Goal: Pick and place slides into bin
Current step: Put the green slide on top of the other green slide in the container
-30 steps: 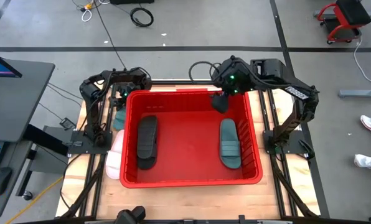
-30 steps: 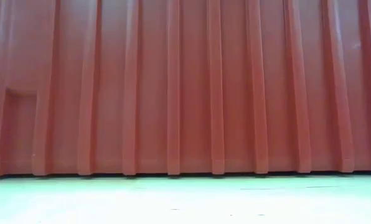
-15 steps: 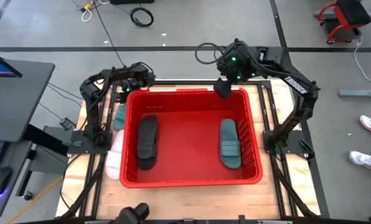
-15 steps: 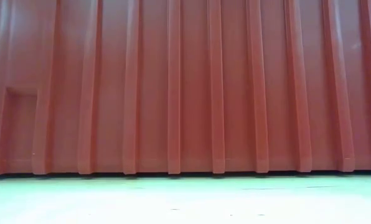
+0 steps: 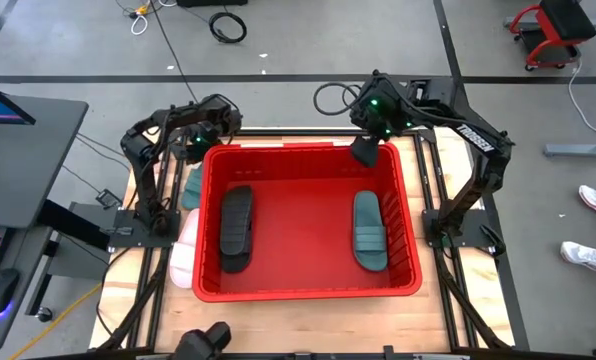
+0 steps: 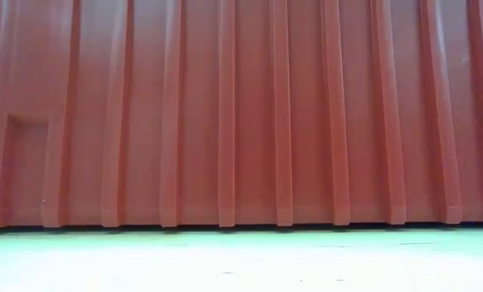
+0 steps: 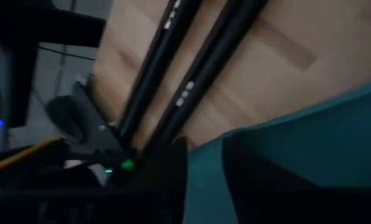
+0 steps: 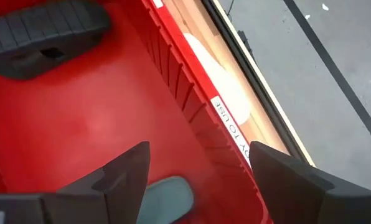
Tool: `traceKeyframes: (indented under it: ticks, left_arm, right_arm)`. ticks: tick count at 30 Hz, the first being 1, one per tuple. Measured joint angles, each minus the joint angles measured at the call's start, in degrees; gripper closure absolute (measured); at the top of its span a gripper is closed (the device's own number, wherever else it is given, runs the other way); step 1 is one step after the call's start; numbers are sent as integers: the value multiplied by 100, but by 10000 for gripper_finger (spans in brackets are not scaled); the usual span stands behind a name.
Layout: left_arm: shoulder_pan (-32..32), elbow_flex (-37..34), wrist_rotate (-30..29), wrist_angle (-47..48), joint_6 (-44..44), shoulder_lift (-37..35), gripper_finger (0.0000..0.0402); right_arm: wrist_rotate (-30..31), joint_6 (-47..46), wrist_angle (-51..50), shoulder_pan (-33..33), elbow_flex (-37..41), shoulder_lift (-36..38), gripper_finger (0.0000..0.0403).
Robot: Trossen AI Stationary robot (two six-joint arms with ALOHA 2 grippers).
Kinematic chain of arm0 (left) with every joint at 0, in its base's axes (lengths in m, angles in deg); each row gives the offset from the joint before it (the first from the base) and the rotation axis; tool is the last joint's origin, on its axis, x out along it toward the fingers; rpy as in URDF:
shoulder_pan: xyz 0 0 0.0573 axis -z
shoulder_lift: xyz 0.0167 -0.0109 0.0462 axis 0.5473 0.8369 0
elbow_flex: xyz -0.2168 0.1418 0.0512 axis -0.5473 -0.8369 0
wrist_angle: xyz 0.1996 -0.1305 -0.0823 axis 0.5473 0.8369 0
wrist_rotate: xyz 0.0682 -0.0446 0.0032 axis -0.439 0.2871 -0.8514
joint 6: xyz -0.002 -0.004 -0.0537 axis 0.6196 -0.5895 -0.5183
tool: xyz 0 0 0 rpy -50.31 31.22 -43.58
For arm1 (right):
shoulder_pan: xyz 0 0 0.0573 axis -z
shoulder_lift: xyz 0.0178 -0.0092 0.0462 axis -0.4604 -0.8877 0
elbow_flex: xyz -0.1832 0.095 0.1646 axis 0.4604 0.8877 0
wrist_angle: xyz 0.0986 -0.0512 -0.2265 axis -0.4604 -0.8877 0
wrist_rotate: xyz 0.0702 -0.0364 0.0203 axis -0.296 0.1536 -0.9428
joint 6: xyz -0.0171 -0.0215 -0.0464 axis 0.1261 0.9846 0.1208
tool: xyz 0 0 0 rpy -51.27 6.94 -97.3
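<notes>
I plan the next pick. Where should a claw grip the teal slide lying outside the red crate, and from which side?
Probably its free long edge, from above: the dark teal rubber slide lies flat, wedged against the red plastic crate's left wall.

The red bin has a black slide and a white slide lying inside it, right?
Not quite. Inside the red bin lie a black slide and a dark teal-green slide, not a white one. The high view shows the pale slide outside, on the table beside the bin's left wall.
</notes>
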Motion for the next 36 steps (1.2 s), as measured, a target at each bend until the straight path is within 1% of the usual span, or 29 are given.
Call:
traceKeyframes:
  ticks: [4, 8, 15, 19, 24, 31, 34, 36]
  left_arm:
    - [33, -2, 311, -209, -354, -71, 267]
    - [24, -2, 421, -243, -608, -79, 264]
    - [-50, -39, 654, -322, -901, -80, 288]
    - [-50, -313, 777, -298, -929, -83, 297]
    - [-61, -800, 944, -387, -903, -84, 301]
    - [-61, -822, 959, -458, -1027, -86, 302]
    - [-61, -822, 850, -527, -1031, -86, 319]
    - [-57, -822, 794, -566, -1046, -86, 342]
  right_arm:
    - [10, 124, 12, 5, 0, 0, 121]
    - [8, 136, 15, 0, 0, 0, 121]
    - [7, 156, 15, -175, 0, 18, 121]
    - [3, 154, 17, -305, 0, 39, 121]
    - [5, 154, 18, -462, 0, 58, 121]
    - [9, 154, 20, -488, 0, 68, 121]
    - [12, 154, 18, -471, 0, 68, 121]
    - [12, 154, 20, -468, 0, 68, 121]
